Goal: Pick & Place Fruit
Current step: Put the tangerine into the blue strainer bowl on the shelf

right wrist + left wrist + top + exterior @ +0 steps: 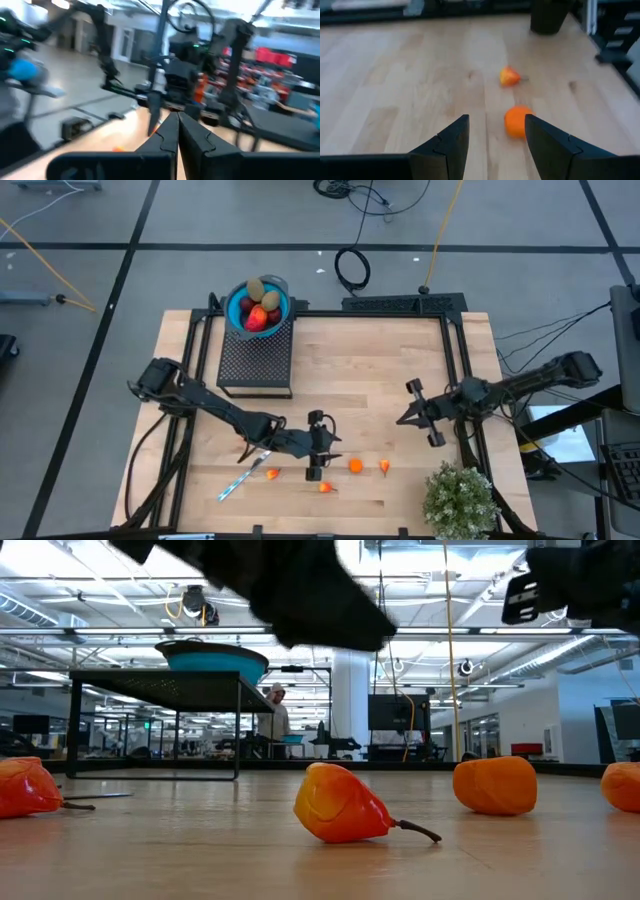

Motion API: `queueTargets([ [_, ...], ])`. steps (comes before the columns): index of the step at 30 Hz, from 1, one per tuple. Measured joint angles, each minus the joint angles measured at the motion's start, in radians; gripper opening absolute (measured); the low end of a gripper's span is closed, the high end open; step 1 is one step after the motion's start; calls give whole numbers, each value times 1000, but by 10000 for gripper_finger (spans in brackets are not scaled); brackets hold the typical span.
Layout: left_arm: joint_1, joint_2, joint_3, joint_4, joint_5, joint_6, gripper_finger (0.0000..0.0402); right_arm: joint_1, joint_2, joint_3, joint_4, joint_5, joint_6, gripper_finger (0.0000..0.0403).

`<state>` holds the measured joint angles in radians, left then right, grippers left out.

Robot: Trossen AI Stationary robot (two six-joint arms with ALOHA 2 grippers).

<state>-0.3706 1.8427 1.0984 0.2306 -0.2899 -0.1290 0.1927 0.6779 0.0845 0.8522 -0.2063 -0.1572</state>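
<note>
We see the wooden table (380,370) with a black mesh stand (256,360) near its far left. On the stand's far end sits a blue bowl (236,308) holding fruit: olive-brown ovals (258,288) lying over dark red round pieces (246,307) and a larger red-orange piece (257,319). A bushy green plant (460,500) stands at the near right corner.

The left gripper (316,445) reaches over the near middle of the table, its fingers (451,142) parted with nothing between them. The right gripper (414,405) hangs further right, well apart from the fruit, fingers pressed together and empty.

Just beside the left gripper lies a round orange fruit (355,465). Past it rests a small pear-shaped orange piece (385,467); in the left wrist view its stem points to the right. Another pear-shaped piece (340,804) lies on its side nearer the front edge, long axis across the low view, stem to the right. A fourth orange bit (272,474) lies beside a thin silver-blue stick (238,482), which runs diagonally.
</note>
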Motion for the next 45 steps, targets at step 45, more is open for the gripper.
queueTargets([
  [45,53,290,353,-216,164,-58,275,-423,-145,27,-255,-400,225,0],
])
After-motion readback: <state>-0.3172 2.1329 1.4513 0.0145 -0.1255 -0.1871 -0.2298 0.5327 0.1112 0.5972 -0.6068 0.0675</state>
